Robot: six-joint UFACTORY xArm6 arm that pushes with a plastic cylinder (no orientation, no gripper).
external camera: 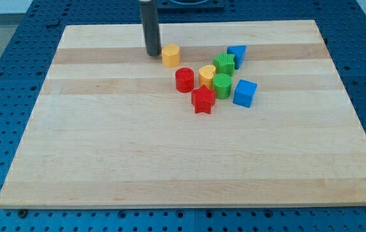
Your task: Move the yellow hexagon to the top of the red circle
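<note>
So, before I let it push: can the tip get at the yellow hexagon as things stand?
Probably yes. My tip sits just to the view's left of the yellow hexagon, with bare board between them. The red circle and the other blocks lie on the hexagon's far side, toward the view's lower right.

My tip (152, 53) sits on the wooden surface (138, 154) just left of the yellow hexagon (171, 55), close beside it. The red circle (184, 80) lies below and right of the hexagon, apart from it, at the left edge of the block cluster.
</note>
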